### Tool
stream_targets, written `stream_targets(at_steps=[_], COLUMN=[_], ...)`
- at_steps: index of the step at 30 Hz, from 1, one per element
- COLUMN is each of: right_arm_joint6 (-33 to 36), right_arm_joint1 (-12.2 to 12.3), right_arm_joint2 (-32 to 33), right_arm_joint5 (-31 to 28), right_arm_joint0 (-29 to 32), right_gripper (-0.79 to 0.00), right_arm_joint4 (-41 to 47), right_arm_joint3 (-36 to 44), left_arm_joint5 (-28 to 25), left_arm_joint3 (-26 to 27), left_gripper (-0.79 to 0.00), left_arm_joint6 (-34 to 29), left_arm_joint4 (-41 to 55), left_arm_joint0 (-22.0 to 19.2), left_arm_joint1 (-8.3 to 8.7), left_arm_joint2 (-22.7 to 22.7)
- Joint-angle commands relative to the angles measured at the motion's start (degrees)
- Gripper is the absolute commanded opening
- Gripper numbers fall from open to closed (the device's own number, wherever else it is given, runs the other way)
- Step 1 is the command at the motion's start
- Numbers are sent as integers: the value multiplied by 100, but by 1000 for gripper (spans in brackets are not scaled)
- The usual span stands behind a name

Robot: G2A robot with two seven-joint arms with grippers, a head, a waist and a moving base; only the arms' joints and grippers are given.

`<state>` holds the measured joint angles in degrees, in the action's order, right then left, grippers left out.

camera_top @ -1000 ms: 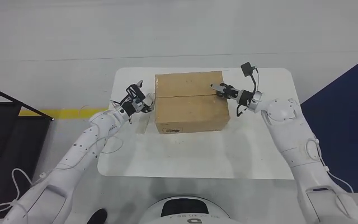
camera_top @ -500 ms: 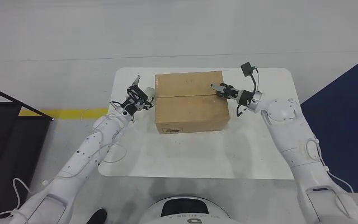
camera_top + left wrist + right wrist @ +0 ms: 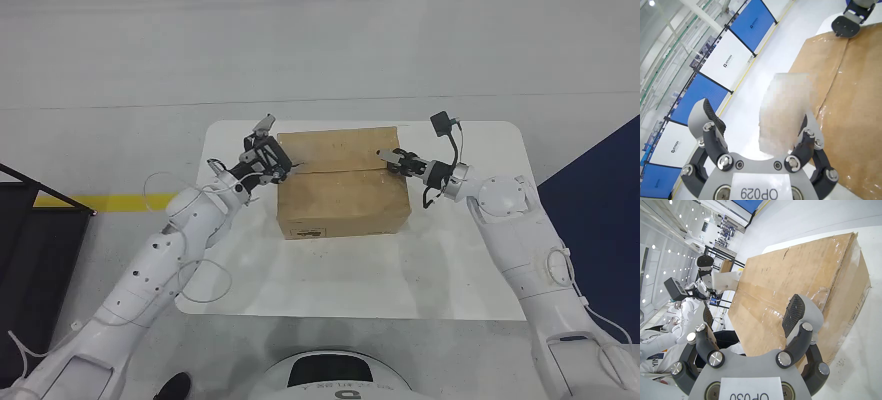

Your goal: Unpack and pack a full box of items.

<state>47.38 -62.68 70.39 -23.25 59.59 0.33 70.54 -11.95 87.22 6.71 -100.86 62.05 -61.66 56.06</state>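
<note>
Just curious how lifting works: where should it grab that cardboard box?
Probably its two short ends, pressed in from both sides: the cardboard box lies flat, taped shut, with no thin edge for fingers to pinch.

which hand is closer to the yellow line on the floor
Left. The left hand is at the end of the box that faces the yellow line. The right hand is at the opposite end of the box, farther away.
</note>
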Motion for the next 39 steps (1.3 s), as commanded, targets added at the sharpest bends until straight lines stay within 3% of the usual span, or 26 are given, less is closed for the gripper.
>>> stream_targets(at_steps=[1, 5, 7, 10, 14, 17, 20, 24, 29, 34, 39], right_arm_joint6=[0, 0, 0, 0, 0, 0, 0, 0, 0, 0, 0], right_arm_joint1=[0, 0, 0, 0, 0, 0, 0, 0, 0, 0, 0], right_arm_joint2=[0, 0, 0, 0, 0, 0, 0, 0, 0, 0, 0], right_arm_joint5=[0, 0, 0, 0, 0, 0, 0, 0, 0, 0, 0], right_arm_joint0=[0, 0, 0, 0, 0, 0, 0, 0, 0, 0, 0], right_gripper=[0, 0, 0, 0, 0, 0, 0, 0, 0, 0, 0], right_arm_joint4=[0, 0, 0, 0, 0, 0, 0, 0, 0, 0, 0], right_arm_joint3=[0, 0, 0, 0, 0, 0, 0, 0, 0, 0, 0], left_arm_joint5=[-123, -260, -492, -1286, -1850, -1859, -1432, -572, -414, -507, -565], left_arm_joint3=[14, -19, -77, -390, -684, -739, -667, -423, -589, -866, -1402], left_gripper=[0, 0, 0, 0, 0, 0, 0, 0, 0, 0, 0], left_arm_joint6=[-85, 184, 744, 1851, 2594, 2884, 2775, 1842, 2027, 2286, 2085], left_arm_joint4=[-41, 154, 689, 1618, 1779, 1601, 1126, 614, 974, 978, 931], left_arm_joint0=[-123, -272, -266, -318, -466, -424, -90, 759, 1527, 1567, 1078], left_arm_joint1=[-36, -103, -130, -145, -151, -112, 1, 158, 242, 213, 103], left_arm_joint2=[-90, -172, -127, 13, 59, 213, 584, 1181, 1670, 1554, 1202])
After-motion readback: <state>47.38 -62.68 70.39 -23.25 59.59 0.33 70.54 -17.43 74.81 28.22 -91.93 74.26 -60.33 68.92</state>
